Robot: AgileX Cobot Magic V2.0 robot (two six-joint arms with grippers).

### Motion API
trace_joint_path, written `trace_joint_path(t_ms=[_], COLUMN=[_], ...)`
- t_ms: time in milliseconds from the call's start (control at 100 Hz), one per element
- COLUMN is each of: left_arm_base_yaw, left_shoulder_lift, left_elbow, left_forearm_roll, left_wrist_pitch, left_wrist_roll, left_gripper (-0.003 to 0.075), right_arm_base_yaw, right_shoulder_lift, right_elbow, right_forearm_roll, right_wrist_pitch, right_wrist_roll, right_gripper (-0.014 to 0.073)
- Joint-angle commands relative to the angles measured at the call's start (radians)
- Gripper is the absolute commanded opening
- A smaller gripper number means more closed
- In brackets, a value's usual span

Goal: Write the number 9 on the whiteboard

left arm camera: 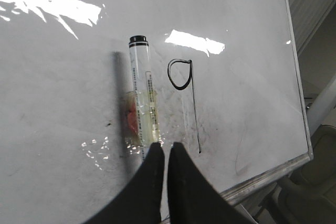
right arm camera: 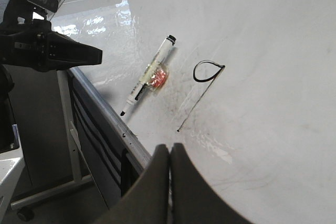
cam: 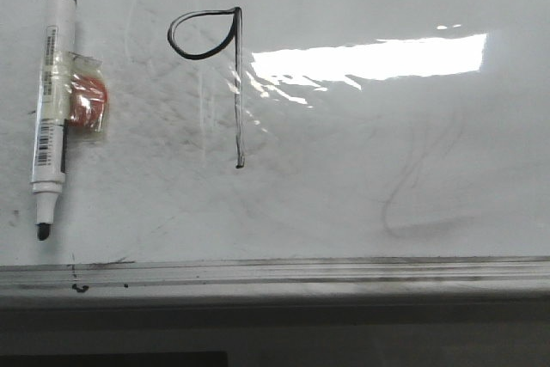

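- Counts: one number 9 (cam: 225, 66), one marker (cam: 51, 105) with an orange piece (cam: 88, 102) taped to its barrel, and one whiteboard (cam: 387, 169) are seen.
- Thin black lines form the 9: a teardrop loop is joined to a long straight stem.
- Beyond the left gripper (left arm camera: 163, 153), the marker is found straight ahead and the 9 just beside it; both jaws are slightly apart, empty.
- The right gripper (right arm camera: 169, 156) is closed on nothing, over the board's ledge (cam: 344, 271).
- Bare, smeared board is left beside the stem.

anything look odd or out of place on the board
The marker lies uncapped on the whiteboard, an orange lump taped to its barrel. Grey smears surround the 9.
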Motion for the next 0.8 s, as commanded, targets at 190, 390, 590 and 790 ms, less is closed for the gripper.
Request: trace_joint_path(t_ms=[190, 390, 590, 790], left_arm_base_yaw=[0.039, 0.265, 0.545, 0.823], left_shoulder_lift=[0.004, 0.000, -0.134, -0.275], left_elbow=[0.025, 0.041, 0.041, 0.041], left_forearm_roll=[0.100, 0.486, 0.794, 0.842], left_wrist_pitch=[-0.048, 0.002, 0.135, 0.257], left_wrist_roll=[0.003, -0.180, -0.391, -0.397], left_gripper=[-0.0020, -0.0020, -0.0020, -0.0020], right_arm_base_yaw=[-0.003, -0.003, -0.003, -0.003], right_shoulder_lift=[0.011, 0.011, 0.011, 0.011], right_elbow=[-0.025, -0.025, -0.025, -0.025], right_forearm_roll=[-0.018, -0.018, -0.018, -0.018], right_wrist_pitch=[-0.073, -0.073, -0.073, -0.073], right_wrist_roll=[-0.002, -0.002, -0.002, -0.002], right_gripper=[-0.0063, -0.0063, -0.0063, -0.0063])
